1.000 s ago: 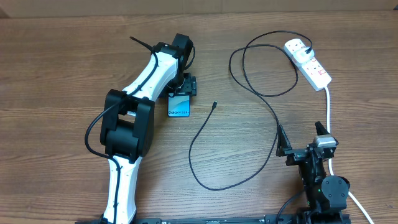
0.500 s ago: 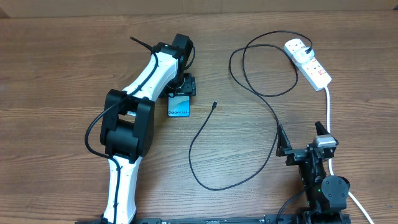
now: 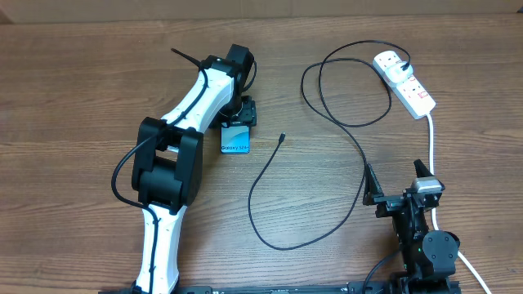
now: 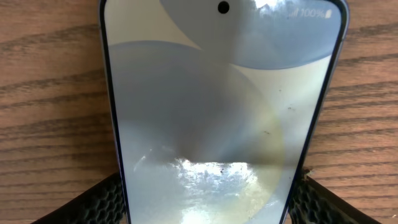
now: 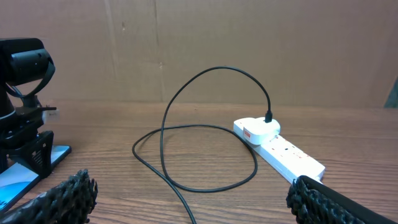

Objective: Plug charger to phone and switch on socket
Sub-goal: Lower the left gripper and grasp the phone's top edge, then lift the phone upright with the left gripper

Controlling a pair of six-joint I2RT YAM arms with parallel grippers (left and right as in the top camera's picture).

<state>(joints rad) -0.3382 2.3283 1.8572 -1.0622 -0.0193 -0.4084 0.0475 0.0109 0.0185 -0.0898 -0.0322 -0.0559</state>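
The phone (image 3: 235, 141) lies flat on the wooden table with its blue-teal screen lit; it fills the left wrist view (image 4: 217, 93). My left gripper (image 3: 240, 114) is down around the phone's middle, and its two fingers (image 4: 205, 202) press against the phone's two long edges. The charger's thin black cable (image 3: 343, 122) loops across the table from its black plug in the socket (image 3: 406, 83) to its small tip (image 3: 281, 137), which lies loose to the right of the phone. My right gripper (image 3: 398, 184) is open and empty at the front right, with the cable (image 5: 163, 124) and the socket (image 5: 280, 149) ahead of its fingers (image 5: 199, 205).
The socket's thick white cord (image 3: 431, 139) runs down the right side past my right arm. A brown cardboard wall (image 5: 249, 43) stands behind the table. The phone and my left gripper also show at the left in the right wrist view (image 5: 18, 177).
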